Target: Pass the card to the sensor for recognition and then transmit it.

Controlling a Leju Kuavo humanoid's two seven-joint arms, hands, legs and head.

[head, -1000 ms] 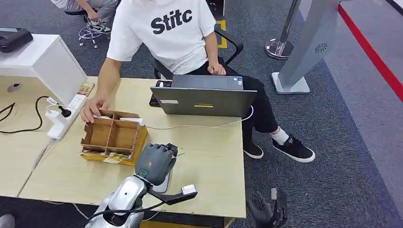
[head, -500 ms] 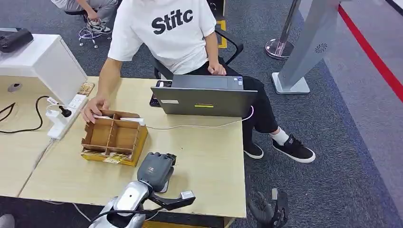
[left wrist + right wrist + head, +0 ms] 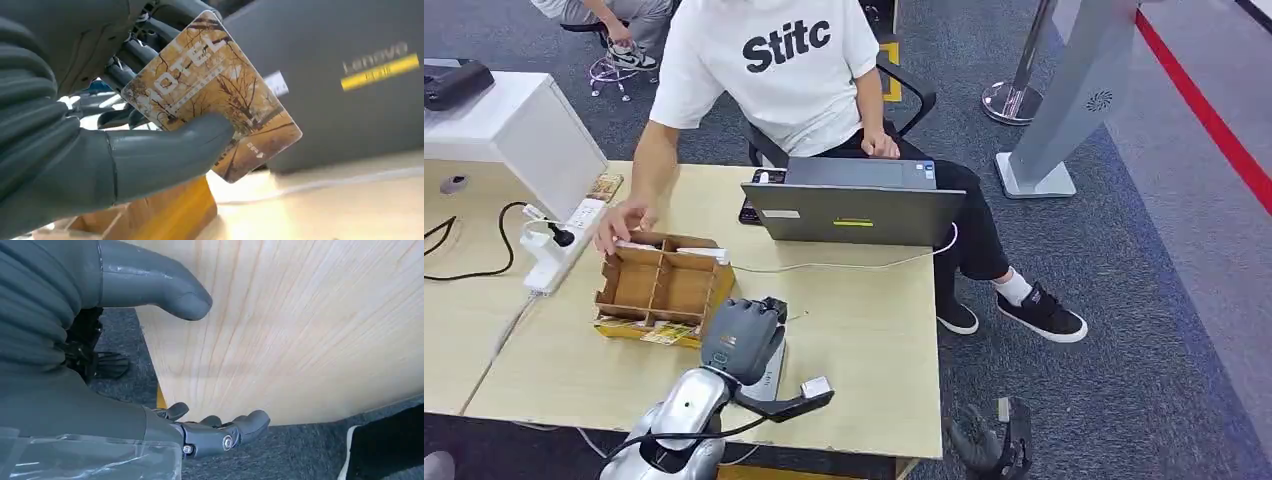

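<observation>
**Left hand pinches card over bench**

Left hand [image 3: 744, 338] holds the card [image 3: 212, 95] between thumb and fingers, above the bench [image 3: 864, 330], just beside the box [image 3: 662, 288] and facing the laptop [image 3: 854, 212]. A person's hand [image 3: 619, 226] rests on the box. Right hand [image 3: 125, 365] hangs below the bench edge, fingers spread, holding nothing.

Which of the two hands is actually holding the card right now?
The left hand: its thumb presses the hotel card against its fingers. The right hand hangs beside the table edge, holding nothing.
</observation>
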